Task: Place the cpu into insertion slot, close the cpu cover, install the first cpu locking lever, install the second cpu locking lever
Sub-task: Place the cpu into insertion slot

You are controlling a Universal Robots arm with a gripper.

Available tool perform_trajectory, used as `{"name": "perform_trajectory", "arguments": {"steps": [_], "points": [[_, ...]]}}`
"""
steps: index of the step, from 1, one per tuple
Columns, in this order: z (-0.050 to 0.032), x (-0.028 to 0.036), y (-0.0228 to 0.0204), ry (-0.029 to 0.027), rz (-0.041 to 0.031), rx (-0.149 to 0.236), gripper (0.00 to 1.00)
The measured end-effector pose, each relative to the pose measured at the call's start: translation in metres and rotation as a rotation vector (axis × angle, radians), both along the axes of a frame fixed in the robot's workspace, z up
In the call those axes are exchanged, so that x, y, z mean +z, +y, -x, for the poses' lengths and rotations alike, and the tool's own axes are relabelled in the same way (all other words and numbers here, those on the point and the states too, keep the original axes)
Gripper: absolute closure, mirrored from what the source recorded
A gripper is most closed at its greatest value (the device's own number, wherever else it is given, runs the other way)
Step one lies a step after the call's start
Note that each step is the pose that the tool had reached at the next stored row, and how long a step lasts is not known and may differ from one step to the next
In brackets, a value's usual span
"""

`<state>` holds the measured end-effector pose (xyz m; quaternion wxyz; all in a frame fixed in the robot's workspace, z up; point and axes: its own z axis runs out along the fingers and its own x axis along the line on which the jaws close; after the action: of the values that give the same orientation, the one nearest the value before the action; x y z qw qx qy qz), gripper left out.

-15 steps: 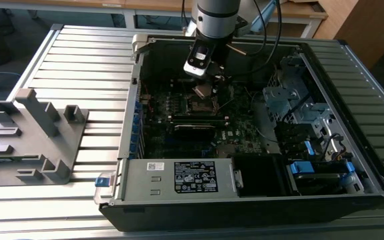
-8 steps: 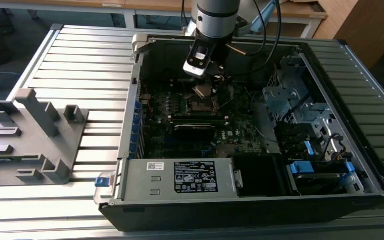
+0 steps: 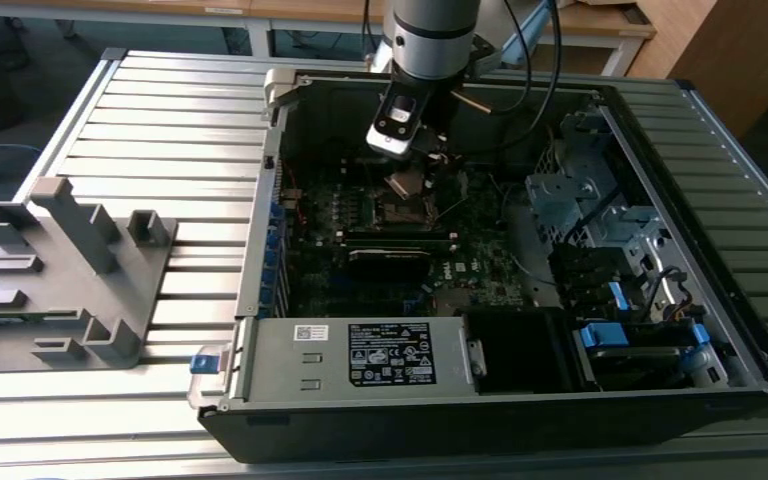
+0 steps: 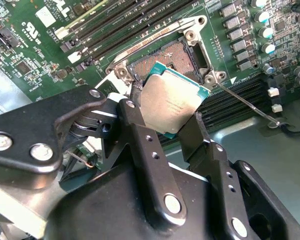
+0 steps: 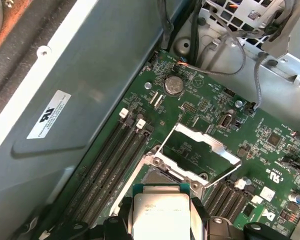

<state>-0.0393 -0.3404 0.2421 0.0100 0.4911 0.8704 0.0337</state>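
here we are over the green motherboard [image 4: 35, 45], and the black two-fingered gripper [image 4: 165, 115] is clamped on the cpu [image 4: 172, 102], the small flat square chip with a dull silver-grey metal face. in the second wrist view one finger presses each of two opposite edges. the chip hangs partly over the near side of the insertion slot [image 4: 175, 55], the small square socket with a dark centre and thin silvery rim. it isn't seated yet: it sits skewed against the socket's outline, and much of the contact field is uncovered beyond it.

in the first wrist view the cpu cover [image 5: 210, 142], a thin square silvery metal frame with a big window, stands swung up on the far side of the socket. the thin silvery wire locking lever [image 4: 245, 102] lies out to one side, clear of the opening. so we judge the way down is free.

doing this step well is all about squaring up. we'd want the chip's edges parallel to the socket walls and its face level before it descends. it should settle under its own weight, never be pressed, because the contacts underneath look fine and easily bent. we can't make out the corner markings, so orientation deserves a check.
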Motion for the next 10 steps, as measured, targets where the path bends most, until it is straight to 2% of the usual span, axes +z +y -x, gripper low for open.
{"name": "perform_trajectory", "arguments": {"steps": [2, 10], "points": [[0.0, -0.0011, 0.0, 0.0001, 0.0002, -0.02, 0.46], [0.0, -0.0065, 0.0, 0.0001, 0.0002, -0.165, 0.46]]}}
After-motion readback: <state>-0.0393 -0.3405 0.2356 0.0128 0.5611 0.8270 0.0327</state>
